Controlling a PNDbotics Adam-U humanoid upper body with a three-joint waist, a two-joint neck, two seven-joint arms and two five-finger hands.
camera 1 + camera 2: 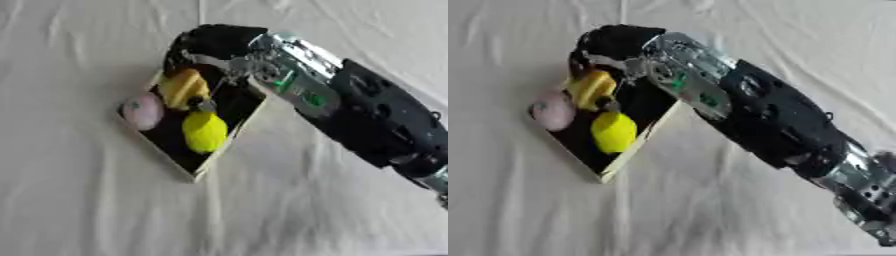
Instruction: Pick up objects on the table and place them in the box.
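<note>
A shallow box (222,150) with a pale rim and dark inside lies askew on the white cloth. In it are a yellow lemon-shaped object (204,131), a pinkish round object (143,111) at the left rim, and an orange-yellow object (183,88) at the far end. My right hand (210,42) reaches in from the right and hangs over the box's far end, fingers curled down around the top of the orange-yellow object. Whether the fingers still touch it is hard to tell. The left hand shows in neither view.
My right forearm (772,120), black and silver, crosses the cloth from the lower right to the box. The table is covered by a wrinkled white cloth (87,200) with folds all round the box.
</note>
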